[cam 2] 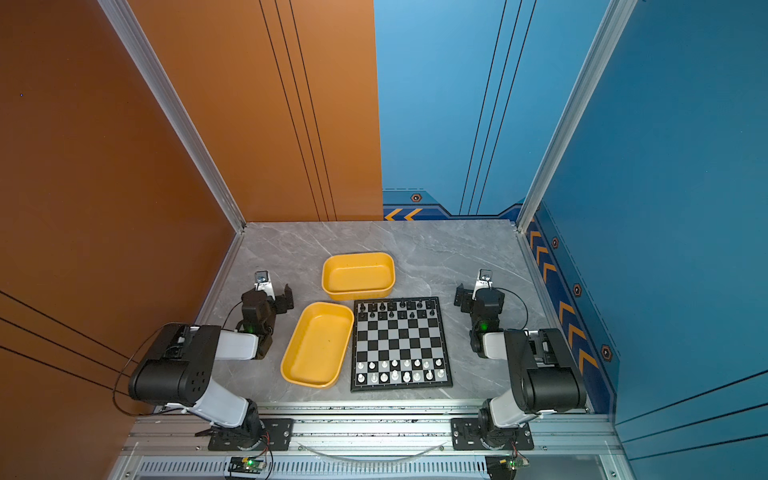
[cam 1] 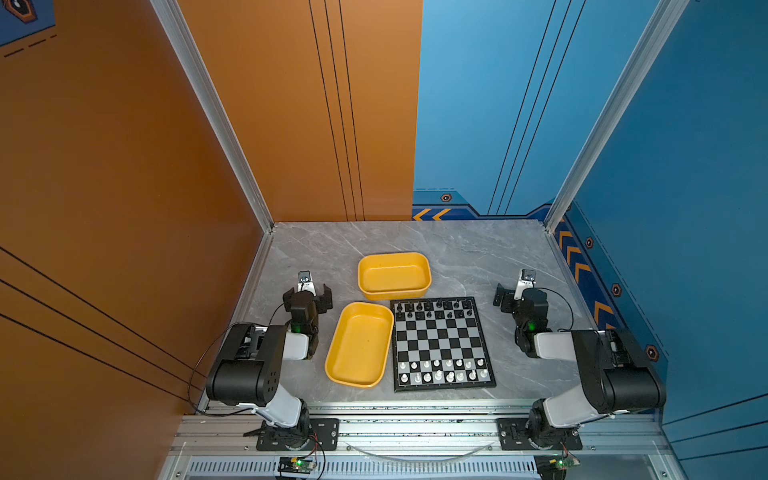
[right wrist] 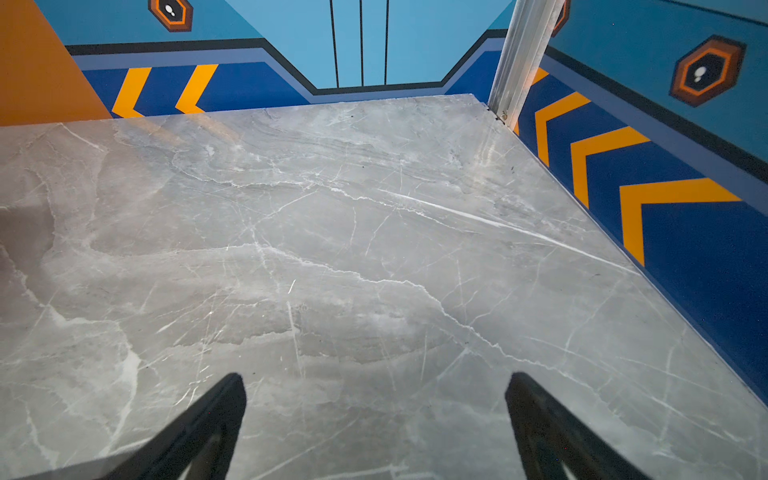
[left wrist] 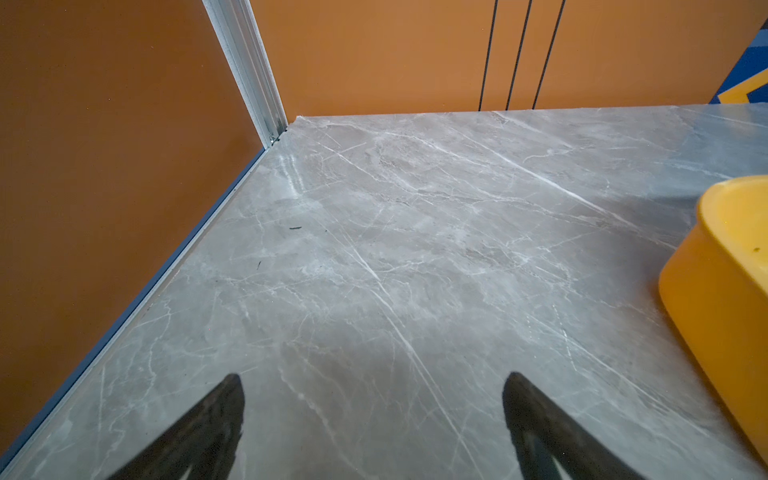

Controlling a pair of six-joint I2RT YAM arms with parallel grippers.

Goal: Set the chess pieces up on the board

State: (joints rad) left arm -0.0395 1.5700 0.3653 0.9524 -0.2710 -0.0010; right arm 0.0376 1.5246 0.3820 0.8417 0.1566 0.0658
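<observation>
The white pieces (cam 1: 437,375) stand in the two near rows of the board (cam 1: 440,340), and the black pieces (cam 1: 419,308) in the two far rows. They are tiny plastic, surely light, smooth and easy to tip; I would pinch one from above at its narrow waist. My left pincer (left wrist: 374,378) and right pincer (right wrist: 376,376) are both spread wide, holding nothing, over the bare table (left wrist: 415,249).

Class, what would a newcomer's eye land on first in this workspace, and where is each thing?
The checkered chessboard at the table's front middle, with black chess pieces along its far edge and white chess pieces along its near edge. Next, two empty yellow trays: the near tray beside the board's left edge, the far tray behind the board. The left pincer and right pincer stand open at either side.
</observation>
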